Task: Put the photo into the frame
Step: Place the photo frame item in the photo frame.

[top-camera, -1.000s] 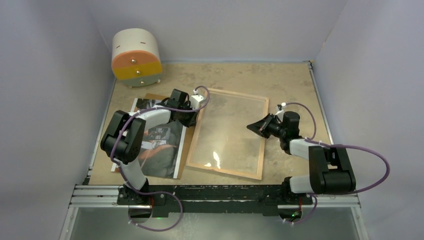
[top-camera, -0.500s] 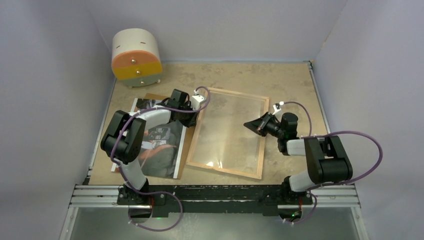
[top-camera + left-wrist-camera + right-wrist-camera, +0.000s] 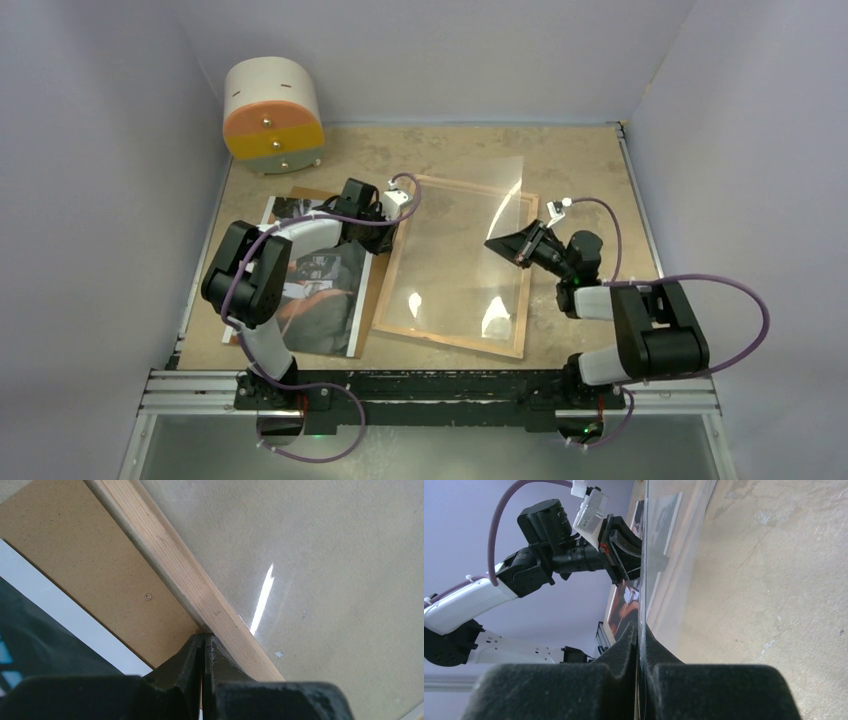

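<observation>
The right gripper (image 3: 499, 244) pinches the clear pane (image 3: 468, 235) by its edge, tilting it up off the frame (image 3: 447, 340). The left gripper (image 3: 202, 643), fingers together, presses the frame's wooden rim. The photo (image 3: 325, 290) lies face up on the brown board (image 3: 75, 540) beside the frame. The thin pane could slip from so narrow a pinch, or flex and drop.

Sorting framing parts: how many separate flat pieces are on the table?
4: photo at left, on the backing board; frame mid-table; clear pane tilted up off it, in the right jaws. More could lie underneath.

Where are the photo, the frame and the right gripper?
the photo (image 3: 335, 290), top view, its dark printed face
the frame (image 3: 448, 341), top view, near wooden rim
right gripper (image 3: 489, 243), top view, between its fingertips
</observation>
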